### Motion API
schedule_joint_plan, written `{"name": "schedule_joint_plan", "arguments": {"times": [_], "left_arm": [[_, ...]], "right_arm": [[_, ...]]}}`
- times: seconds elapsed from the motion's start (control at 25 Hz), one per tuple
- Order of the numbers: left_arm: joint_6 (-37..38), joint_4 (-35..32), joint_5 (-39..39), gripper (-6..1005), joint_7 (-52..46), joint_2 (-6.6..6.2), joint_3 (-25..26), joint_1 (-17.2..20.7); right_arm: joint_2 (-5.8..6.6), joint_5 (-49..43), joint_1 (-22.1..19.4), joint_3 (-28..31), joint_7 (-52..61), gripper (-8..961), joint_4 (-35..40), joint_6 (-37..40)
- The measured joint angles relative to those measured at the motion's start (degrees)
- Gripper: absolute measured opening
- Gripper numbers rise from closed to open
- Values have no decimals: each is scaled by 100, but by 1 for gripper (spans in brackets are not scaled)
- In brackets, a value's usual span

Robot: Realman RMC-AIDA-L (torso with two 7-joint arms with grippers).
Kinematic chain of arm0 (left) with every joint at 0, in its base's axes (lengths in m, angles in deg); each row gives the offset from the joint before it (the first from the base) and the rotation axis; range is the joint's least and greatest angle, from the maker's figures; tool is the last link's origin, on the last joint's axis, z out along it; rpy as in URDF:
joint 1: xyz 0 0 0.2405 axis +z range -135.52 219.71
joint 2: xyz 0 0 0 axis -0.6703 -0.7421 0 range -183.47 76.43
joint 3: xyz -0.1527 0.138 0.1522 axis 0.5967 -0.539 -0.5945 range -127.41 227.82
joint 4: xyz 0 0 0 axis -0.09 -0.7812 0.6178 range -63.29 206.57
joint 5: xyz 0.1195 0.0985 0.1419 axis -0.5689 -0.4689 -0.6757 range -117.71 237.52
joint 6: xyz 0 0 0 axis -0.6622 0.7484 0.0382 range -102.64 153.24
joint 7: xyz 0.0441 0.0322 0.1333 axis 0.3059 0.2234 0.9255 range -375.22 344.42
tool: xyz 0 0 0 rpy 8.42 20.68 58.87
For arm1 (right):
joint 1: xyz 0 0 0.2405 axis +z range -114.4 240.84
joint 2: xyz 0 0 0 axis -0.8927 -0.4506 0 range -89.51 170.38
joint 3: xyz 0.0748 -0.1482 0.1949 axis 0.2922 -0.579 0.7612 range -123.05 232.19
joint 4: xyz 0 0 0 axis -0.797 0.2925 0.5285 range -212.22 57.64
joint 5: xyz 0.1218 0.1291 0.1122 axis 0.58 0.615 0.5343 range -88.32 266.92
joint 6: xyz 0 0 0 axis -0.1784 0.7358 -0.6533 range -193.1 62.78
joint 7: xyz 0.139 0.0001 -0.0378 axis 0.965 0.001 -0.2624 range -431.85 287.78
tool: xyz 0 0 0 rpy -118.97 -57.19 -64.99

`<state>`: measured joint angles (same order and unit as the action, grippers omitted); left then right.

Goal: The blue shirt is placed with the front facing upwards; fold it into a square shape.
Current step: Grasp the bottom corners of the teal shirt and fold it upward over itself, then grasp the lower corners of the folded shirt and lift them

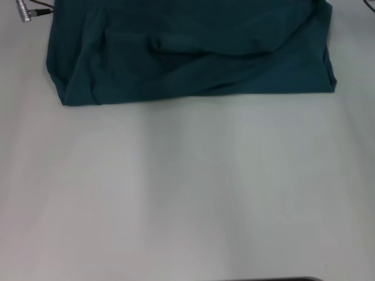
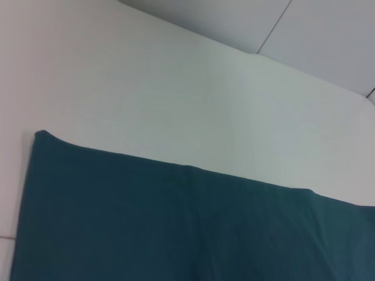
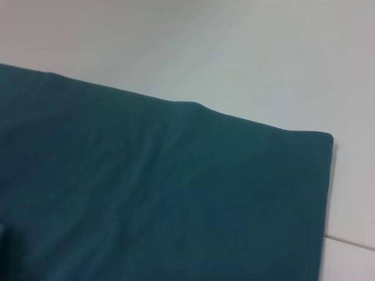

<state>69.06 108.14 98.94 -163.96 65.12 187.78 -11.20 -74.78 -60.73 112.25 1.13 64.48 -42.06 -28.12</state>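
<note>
Little of the robot's own body shows: a small silver metal plug [image 1: 23, 12] with a ribbed barrel and a thin black cable [image 1: 42, 10] at the head view's upper left corner, plus a dark curved strip [image 1: 275, 279] along that view's bottom edge.

The near half of the worktop [image 1: 187, 193] lies open for a tool to pass. At the far side the folded blue shirt [image 1: 193, 50] spans most of the width, rumpled into low ridges. A metal cable plug [image 1: 24, 12] sits just off its far left corner.
</note>
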Motion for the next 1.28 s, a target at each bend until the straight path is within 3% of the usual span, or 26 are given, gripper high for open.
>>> {"name": "schedule_joint_plan", "arguments": {"times": [0.08,0.28,0.44,0.6,0.72,0.88,1.04,1.28], "left_arm": [[39,1,0,147,-61,-7,7,20],[186,173,34,414,-285,-50,53,204],[547,676,397,580,-270,-5,54,610],[1044,1383,921,584,-182,133,21,1157],[1650,1895,1502,581,-89,217,50,1698],[2085,1996,2022,572,-61,203,57,2092],[2388,1905,2228,571,159,181,67,2404],[2598,1843,2220,569,705,226,61,2716]], "right_arm": [[20,56,-10,9,61,333,98,172],[99,668,-155,228,-68,469,625,1112],[130,1596,-538,576,-490,594,1155,2139],[79,2468,-1220,686,-859,769,1755,3009],[34,3186,-1808,841,-1159,797,2088,3730],[46,4076,-2354,1380,-1542,813,1955,4724],[94,4365,-2676,1917,-1885,807,1570,5417],[146,4350,-2889,2004,-2340,807,1342,5791]]}}
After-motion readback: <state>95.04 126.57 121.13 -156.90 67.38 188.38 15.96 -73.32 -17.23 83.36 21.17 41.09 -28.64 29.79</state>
